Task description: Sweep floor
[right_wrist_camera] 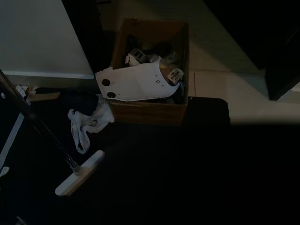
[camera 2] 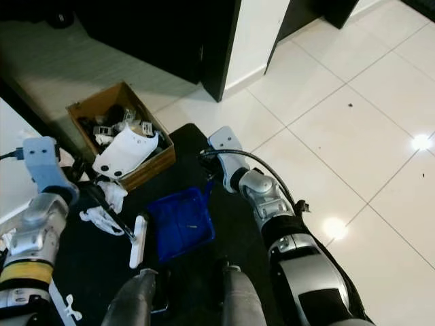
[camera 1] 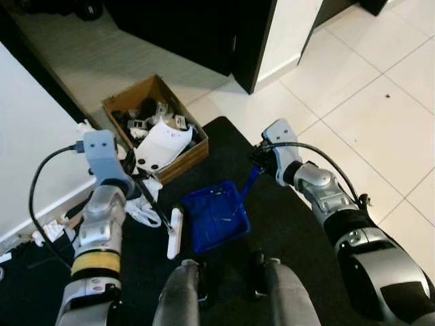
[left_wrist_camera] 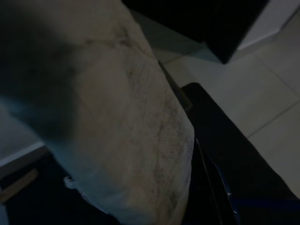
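A blue dustpan (camera 1: pixel 216 216) lies on a black mat (camera 1: pixel 285 217) in front of my legs. Its blue handle (camera 1: pixel 250 182) rises toward my right gripper (camera 1: pixel 260 161), which is shut on the handle's end. Just left of the pan stands a brush with a white head (camera 1: pixel 175 233) on the mat. Its thin black stick (camera 1: pixel 153 204) slants up into my left gripper (camera 1: pixel 136 185), which is shut on it. The right wrist view shows the brush head (right_wrist_camera: pixel 79 173) and the stick (right_wrist_camera: pixel 37 122). In the left wrist view a pale blurred surface covers most of the picture.
An open cardboard box (camera 1: pixel 183 159) of white and black parts stands behind the brush, beside an open doorway. A crumpled white bag (camera 1: pixel 146 210) and cables (camera 1: pixel 47 231) lie at the left. Dark cabinets (camera 1: pixel 197 34) stand behind; pale tiled floor (camera 1: pixel 380 115) spreads to the right.
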Motion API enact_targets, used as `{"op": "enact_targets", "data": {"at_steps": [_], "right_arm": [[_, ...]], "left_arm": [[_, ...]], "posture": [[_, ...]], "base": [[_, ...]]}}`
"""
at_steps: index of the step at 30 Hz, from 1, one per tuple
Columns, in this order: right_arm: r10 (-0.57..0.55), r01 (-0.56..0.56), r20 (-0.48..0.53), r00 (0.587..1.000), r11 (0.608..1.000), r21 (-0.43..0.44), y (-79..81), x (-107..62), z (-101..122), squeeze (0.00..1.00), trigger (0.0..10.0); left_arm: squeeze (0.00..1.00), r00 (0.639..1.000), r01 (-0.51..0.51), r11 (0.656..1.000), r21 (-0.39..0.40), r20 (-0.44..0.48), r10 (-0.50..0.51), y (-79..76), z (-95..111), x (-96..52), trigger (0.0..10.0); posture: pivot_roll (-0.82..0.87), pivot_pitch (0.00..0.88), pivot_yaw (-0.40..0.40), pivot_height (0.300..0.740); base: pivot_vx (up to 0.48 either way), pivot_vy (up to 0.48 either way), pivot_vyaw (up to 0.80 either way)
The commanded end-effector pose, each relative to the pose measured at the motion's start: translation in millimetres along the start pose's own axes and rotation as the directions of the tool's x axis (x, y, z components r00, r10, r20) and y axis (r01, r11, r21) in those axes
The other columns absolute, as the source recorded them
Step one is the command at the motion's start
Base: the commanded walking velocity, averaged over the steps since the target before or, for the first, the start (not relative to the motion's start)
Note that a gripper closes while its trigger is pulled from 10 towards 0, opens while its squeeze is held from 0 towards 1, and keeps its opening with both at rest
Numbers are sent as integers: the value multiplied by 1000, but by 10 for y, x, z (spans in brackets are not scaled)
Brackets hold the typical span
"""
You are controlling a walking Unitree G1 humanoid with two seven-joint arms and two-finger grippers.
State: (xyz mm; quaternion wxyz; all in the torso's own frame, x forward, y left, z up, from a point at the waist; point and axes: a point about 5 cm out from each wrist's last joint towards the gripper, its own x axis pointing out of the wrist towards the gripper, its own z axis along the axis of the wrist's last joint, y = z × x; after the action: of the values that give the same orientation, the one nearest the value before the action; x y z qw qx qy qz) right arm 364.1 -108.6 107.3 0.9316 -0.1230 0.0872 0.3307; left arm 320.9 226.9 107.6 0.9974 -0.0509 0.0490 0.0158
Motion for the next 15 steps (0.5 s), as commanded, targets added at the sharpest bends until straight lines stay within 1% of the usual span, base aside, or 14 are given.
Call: {"op": "enact_targets", "data": {"at_steps": [1,2,3,5,6,8,9,12,15], "right_arm": [[49,-35,-154,987,995,92,150,-92,-427,0,10000],[48,-34,-155,987,995,93,149,-95,-430,0,10000],[48,-34,-155,987,995,93,149,-95,-430,0,10000],[46,-32,-156,987,995,94,145,-99,-436,0,10000],[46,-31,-158,986,995,95,146,-99,-438,0,10000],[48,-33,-158,986,995,96,166,-82,-432,0,10000],[48,-33,-158,986,995,96,166,-82,-432,0,10000],[56,-41,-152,987,994,96,189,-56,-406,0,10000],[58,-44,-149,987,994,96,198,-46,-397,0,10000]], "left_arm": [[0,996,57,991,-124,-68,-65,-185,-221,-58,10000],[0,995,72,985,-157,-56,-81,-235,-195,-65,10000],[0,995,72,985,-157,-56,-81,-235,-195,-65,10000],[0,995,87,973,-216,-37,-98,-305,-165,-63,10000],[0,993,107,963,-247,-29,-118,-366,-152,-65,10000],[0,973,216,928,-303,-10,-229,-588,-105,-113,10000],[0,973,216,928,-303,-10,-229,-588,-105,-113,10000],[0,953,294,908,-298,15,-304,-734,-31,-167,10000],[0,945,321,900,-293,34,-326,-757,28,-193,10000]], "posture": [[53,330,-33,740],[53,330,-33,740],[53,330,-33,740],[64,326,-33,740],[71,325,-36,740],[76,325,-36,740],[76,325,-36,740],[86,325,-38,740],[86,325,-38,740]], "base": [[0,0,0],[0,0,0],[0,0,0],[0,0,0],[0,0,0],[0,0,0],[0,0,0],[0,0,0],[0,0,0]]}}
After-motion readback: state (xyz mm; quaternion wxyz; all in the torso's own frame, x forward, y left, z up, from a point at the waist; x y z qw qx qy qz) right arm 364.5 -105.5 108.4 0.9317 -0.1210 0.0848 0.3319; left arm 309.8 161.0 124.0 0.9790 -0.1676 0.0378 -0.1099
